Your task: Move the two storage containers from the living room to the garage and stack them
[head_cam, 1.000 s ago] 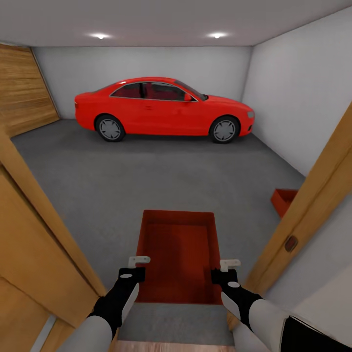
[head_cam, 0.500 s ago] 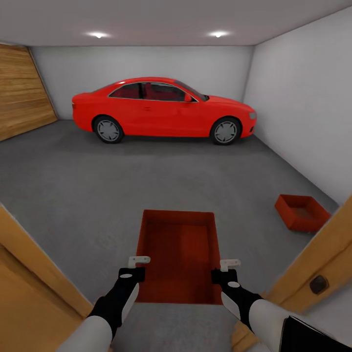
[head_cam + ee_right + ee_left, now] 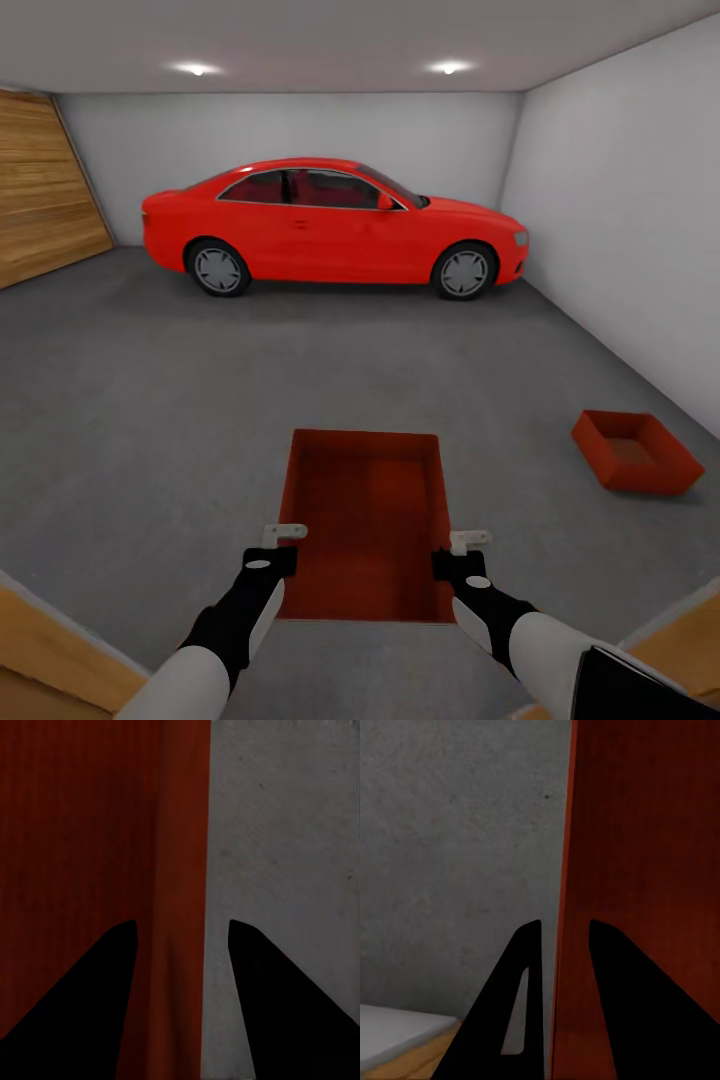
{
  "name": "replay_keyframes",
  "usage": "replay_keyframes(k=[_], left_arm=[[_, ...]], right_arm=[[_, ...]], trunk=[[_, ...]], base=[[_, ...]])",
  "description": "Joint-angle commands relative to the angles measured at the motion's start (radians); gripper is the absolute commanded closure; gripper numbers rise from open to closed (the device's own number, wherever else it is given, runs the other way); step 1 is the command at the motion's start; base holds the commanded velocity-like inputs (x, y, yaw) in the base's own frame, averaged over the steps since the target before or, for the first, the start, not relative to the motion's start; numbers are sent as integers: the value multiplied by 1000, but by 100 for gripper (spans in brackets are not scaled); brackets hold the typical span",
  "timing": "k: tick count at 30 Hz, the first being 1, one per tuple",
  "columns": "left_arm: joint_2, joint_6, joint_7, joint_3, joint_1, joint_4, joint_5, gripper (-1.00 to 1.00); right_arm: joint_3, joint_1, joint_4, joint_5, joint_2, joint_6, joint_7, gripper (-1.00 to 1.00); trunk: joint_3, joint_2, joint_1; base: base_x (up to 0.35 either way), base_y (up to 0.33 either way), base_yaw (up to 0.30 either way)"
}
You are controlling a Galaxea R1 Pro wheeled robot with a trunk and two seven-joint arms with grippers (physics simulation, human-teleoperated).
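Observation:
I hold one orange-red storage container level in front of me, above the dark grey concrete floor of the garage. My left gripper is shut on its left wall and my right gripper on its right wall. In the left wrist view the left gripper straddles the thin red wall. The right wrist view has the right gripper astride the opposite wall. The second storage container rests open side up on the floor at the right, near the white wall.
A red car is parked across the back of the garage. A wooden plank door fills the left wall. The wooden doorframe edges show at both lower corners. Bare concrete lies between me and the car.
The whole view has advanced through the doorway: the doorframes slid out to the lower corners and the second container came fully into sight. The held container stays fixed between my grippers.

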Motion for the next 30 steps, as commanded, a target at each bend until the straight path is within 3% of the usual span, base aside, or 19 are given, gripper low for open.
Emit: replay_keyframes(k=[1, 30], left_arm=[[1, 9, 6, 2, -1, -3, -20, 100], [1, 9, 6, 2, -1, -3, -20, 100]], right_arm=[[-2, -1, 12, -10, -1, -4, -3, 100], [-2, -1, 12, -10, -1, -6, -3, 100]], trunk=[[-2, -2, 1], [-2, -2, 1]], base=[[322, 0, 0], [322, 0, 0]])
